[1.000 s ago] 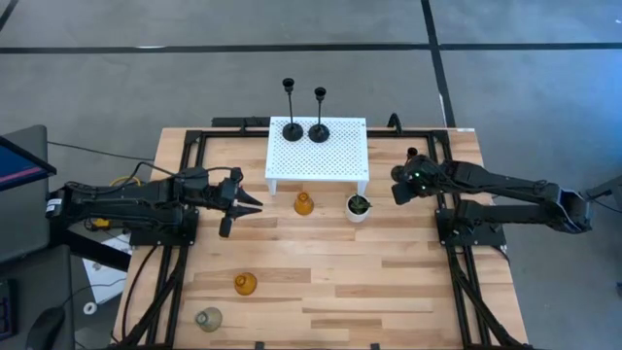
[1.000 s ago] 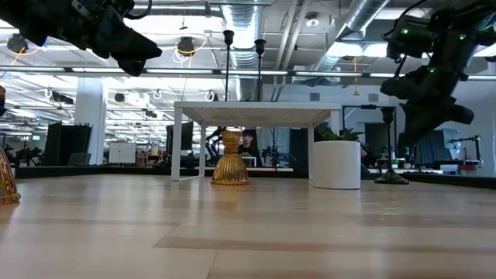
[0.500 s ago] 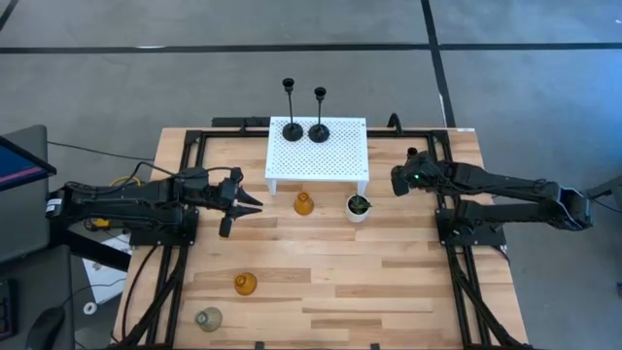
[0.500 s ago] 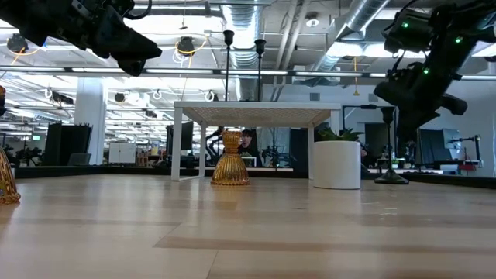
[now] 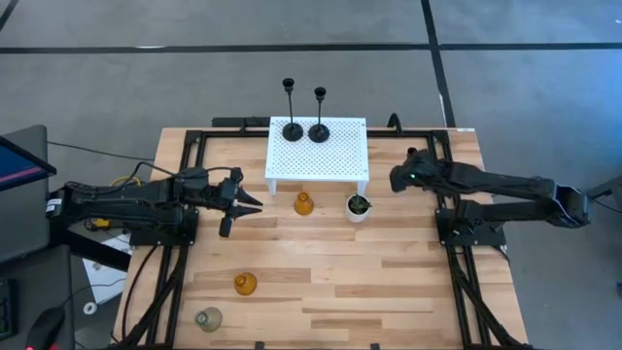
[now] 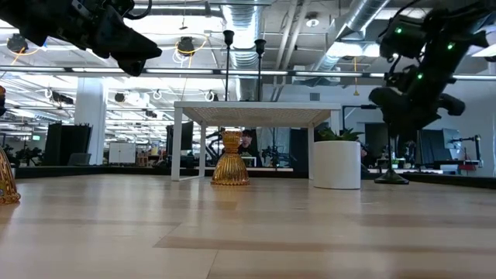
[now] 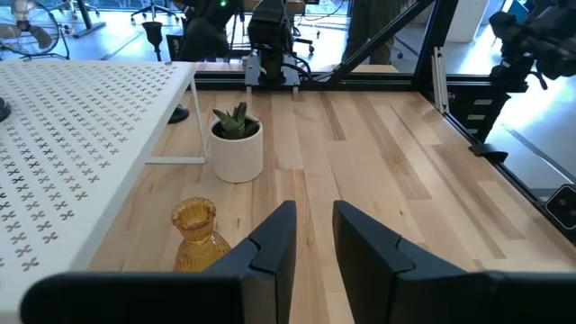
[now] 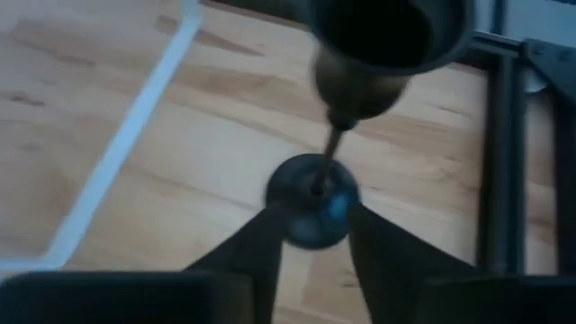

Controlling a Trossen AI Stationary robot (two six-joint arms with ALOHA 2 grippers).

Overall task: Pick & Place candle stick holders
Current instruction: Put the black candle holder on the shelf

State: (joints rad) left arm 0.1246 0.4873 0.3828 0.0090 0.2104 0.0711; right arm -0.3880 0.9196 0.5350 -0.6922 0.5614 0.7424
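Observation:
Two black thin-stemmed holders (image 5: 292, 126) (image 5: 319, 129) stand on the white perforated stand (image 5: 340, 160). A third black holder (image 6: 390, 155) stands by its round base on the table at the far right. My right gripper (image 5: 398, 180) hangs over it, pointing down and open. Its fingers (image 8: 378, 247) stand on either side of the stem and base (image 8: 315, 202); I see no touch. An amber glass holder (image 5: 303, 203) stands in front of the stand. Another amber one (image 5: 245, 284) and a pale grey one (image 5: 208, 318) stand near the left. My left gripper (image 5: 251, 206) is open and empty, left of the first amber holder (image 7: 196, 236).
A small white pot with a green plant (image 5: 359, 207) stands right of the amber holder, by the stand's near right leg. Black frame rails (image 5: 457, 272) run along the table's left and right sides. Bare wood lies across the middle and near right.
My right gripper has moved a little toward the table's far edge, over the black holder at the far right, and has tipped further downward. My left arm has kept still.

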